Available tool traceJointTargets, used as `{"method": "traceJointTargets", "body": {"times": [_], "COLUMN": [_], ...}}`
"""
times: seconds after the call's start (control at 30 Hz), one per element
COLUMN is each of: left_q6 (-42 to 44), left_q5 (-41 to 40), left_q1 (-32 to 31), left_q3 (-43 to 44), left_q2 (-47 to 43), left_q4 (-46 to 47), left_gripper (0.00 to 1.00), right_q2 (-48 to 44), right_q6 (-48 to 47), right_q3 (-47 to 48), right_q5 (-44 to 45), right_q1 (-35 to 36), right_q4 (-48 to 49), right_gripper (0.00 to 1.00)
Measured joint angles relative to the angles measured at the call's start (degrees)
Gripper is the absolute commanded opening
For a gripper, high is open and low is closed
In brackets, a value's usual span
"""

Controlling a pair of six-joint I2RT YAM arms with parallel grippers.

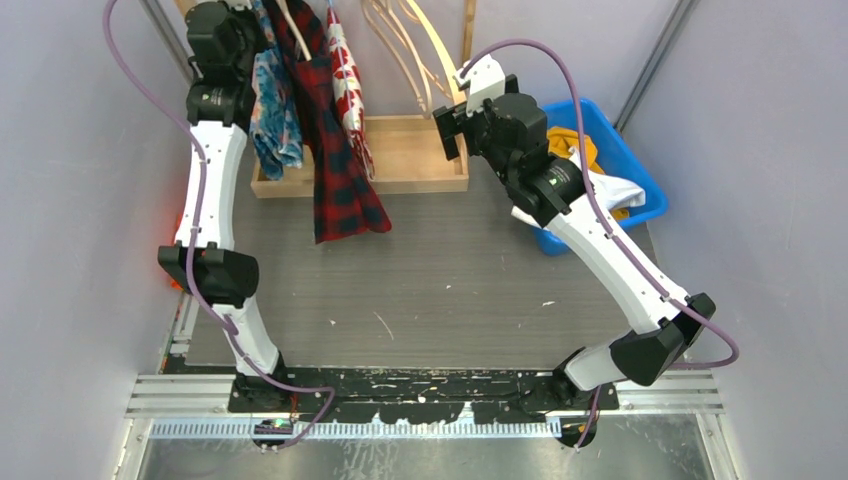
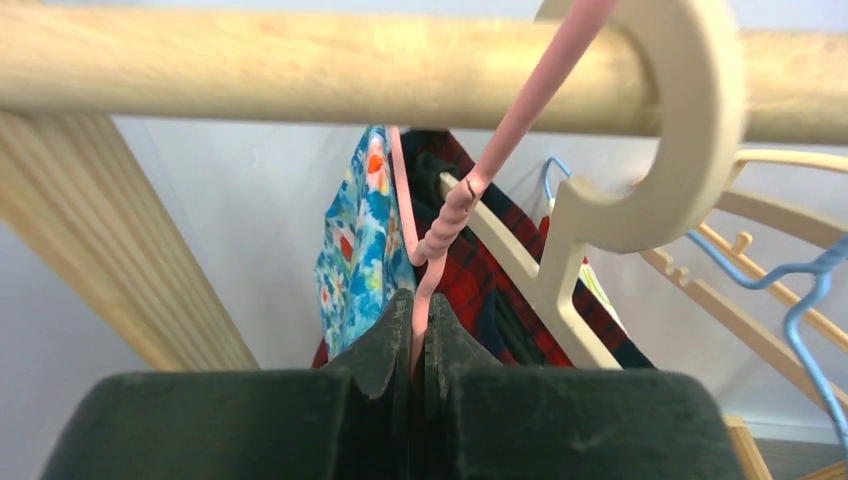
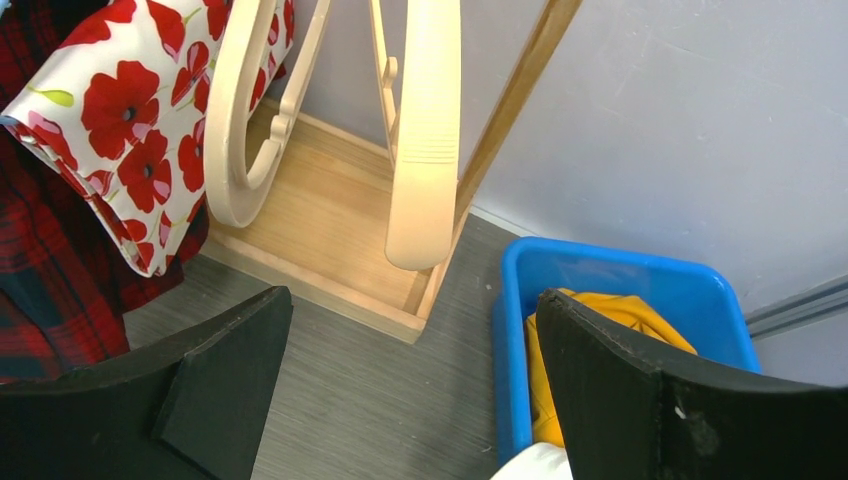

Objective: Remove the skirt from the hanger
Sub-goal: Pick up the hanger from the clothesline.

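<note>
A blue floral skirt [image 1: 277, 105] hangs from a pink hanger [image 2: 520, 110] on the wooden rail [image 2: 300, 65], at the left end of the rack; it also shows in the left wrist view [image 2: 358, 245]. My left gripper [image 2: 415, 300] is shut on the pink hanger's twisted neck just below the rail; in the top view it [image 1: 232, 22] is high up beside the skirt. My right gripper [image 3: 410, 340] is open and empty, above the table between the rack base and the bin; in the top view it [image 1: 452, 125] is right of the rack.
A red plaid garment [image 1: 338, 160] and a red poppy print cloth [image 3: 130, 110] hang beside the skirt. Several empty cream hangers [image 3: 425, 130] and a blue wire hanger [image 2: 812, 300] share the rail. The wooden rack base [image 1: 410, 152] lies below. A blue bin [image 3: 620, 275] holds yellow cloth [image 3: 612, 318].
</note>
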Motion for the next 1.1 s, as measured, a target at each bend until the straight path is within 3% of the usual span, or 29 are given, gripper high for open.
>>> {"method": "traceJointTargets", "body": {"times": [0.23,0.5,0.8,0.9,1.1], "left_q6": [2.1,2.7,1.9,1.2,-1.2], "left_q5": [-0.1,0.5,3.9,4.9,7.9], "left_q1": [0.0,0.0,-0.3,-1.1,-3.6], "left_q3": [-2.9,-24.3,-41.0,-43.0,-46.9], "left_q2": [-6.4,-20.6,-37.7,-43.9,-54.2], "left_q4": [-0.6,-1.6,-7.9,-9.1,-10.5], "left_gripper": [0.0,0.0,0.0,0.0,0.0], "right_q2": [0.0,0.9,4.4,6.3,10.6], "right_q6": [0.0,-0.2,4.8,9.4,16.5], "right_q3": [-0.2,-0.1,2.9,6.0,10.0], "right_q5": [-1.4,-1.9,-8.6,-13.4,-22.4], "right_q1": [-0.6,-0.8,-0.8,-0.7,3.4], "right_q4": [0.1,-0.1,-2.9,-4.7,-6.1], "right_gripper": [0.97,0.97,0.55,0.63,0.68]}}
